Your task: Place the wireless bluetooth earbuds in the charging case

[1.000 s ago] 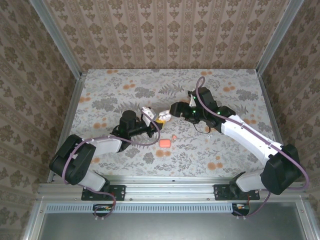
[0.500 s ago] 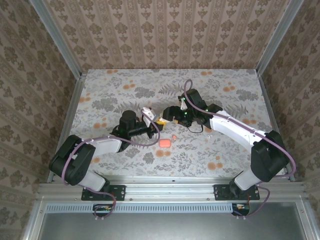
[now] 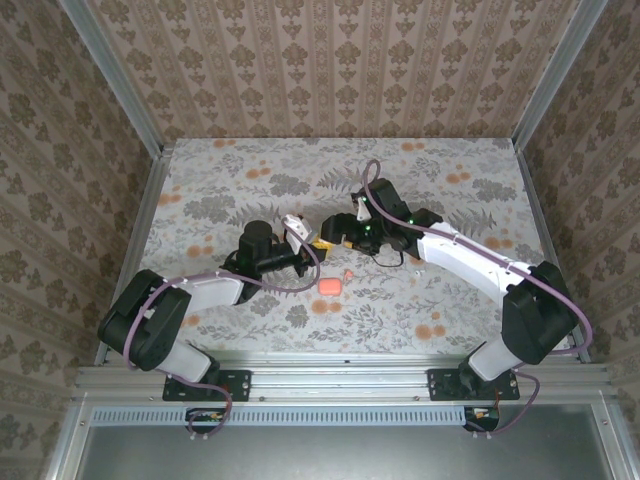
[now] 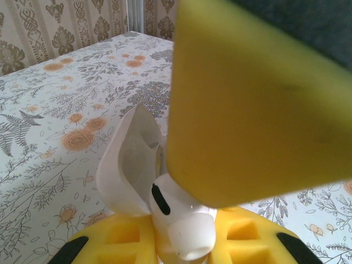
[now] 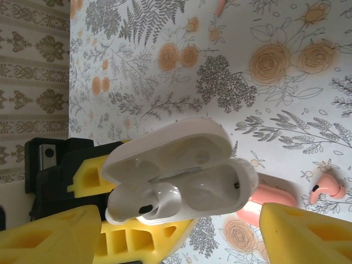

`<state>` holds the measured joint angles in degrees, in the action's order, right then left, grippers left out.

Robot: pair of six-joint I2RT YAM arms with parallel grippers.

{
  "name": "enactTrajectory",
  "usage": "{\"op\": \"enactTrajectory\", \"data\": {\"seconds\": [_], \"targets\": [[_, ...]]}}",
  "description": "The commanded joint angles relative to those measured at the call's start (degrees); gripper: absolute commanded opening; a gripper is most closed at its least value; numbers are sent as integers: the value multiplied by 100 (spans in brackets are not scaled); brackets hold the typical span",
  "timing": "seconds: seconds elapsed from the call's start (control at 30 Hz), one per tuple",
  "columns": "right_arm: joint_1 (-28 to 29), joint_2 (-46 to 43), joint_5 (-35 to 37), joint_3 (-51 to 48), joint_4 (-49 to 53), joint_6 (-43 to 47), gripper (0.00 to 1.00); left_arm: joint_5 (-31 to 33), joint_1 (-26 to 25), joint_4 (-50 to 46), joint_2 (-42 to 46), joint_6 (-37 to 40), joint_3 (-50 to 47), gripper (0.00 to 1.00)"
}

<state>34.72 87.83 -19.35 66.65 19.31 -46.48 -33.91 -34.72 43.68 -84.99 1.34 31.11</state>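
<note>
Alt text: The left pincer (image 4: 181, 248) is pressed together on the base of the white charging case (image 5: 187, 165), whose lid stands hinged open. A white earbud (image 5: 144, 202) lies at one end of the case's open mouth. It looks only partly seated, though the angle makes this hard to judge. The right pincer (image 5: 180, 220) hovers close over the case, its yellow fingers (image 5: 49, 234) spread wide and gripping nothing. On the flowered desk (image 5: 275, 82) near the held case lies a coral-pink case (image 5: 267, 193), with a coral-pink earbud (image 5: 324, 190) just beside it.
</note>
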Motion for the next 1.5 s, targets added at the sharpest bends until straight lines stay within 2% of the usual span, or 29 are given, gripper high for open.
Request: {"op": "enactTrajectory", "data": {"seconds": [0.0,0.27,0.5,0.87,1.3,1.47], "targets": [[52,33,-69,197,-76,24,77,-125,45,97,112,94,44,8],[88,163,-54,264,22,61,77,-125,52,103,131,94,48,8],[96,285,-53,278,67,104,73,-151,51,96,175,92,70,8],[105,111,299,251,225,178,69,-112,53,18,215,138,60,8],[102,-153,520,208,260,240,70,-3,53,9,162,129,79,9],[127,-284,471,189,138,116,74,78,53,-9,168,121,62,9]]}}
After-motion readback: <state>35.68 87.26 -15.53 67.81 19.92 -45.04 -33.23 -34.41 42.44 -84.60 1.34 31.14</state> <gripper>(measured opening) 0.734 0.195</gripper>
